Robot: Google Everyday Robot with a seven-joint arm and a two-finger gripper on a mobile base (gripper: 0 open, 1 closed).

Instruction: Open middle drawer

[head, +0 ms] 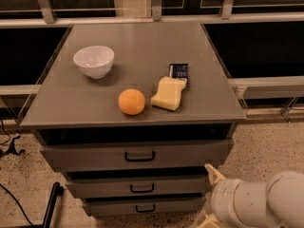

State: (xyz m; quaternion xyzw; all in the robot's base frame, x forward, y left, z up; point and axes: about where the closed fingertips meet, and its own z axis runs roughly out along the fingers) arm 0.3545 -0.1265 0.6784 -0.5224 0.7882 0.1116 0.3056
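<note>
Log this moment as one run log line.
task: open middle drawer | drawer: shut | gripper: open, lower right, clear of handle | phase: pre-grasp

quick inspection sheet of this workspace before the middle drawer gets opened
surface: grey cabinet top, level, four things on it
job's things: middle drawer looks shut, handle untouched
clutter: white bowl, orange, yellow sponge against a dark packet
grippers: gripper low, at the drawers' right edge, off the handle
cables: black cable on the floor, left
surroundings: speckled floor, metal rail behind
</note>
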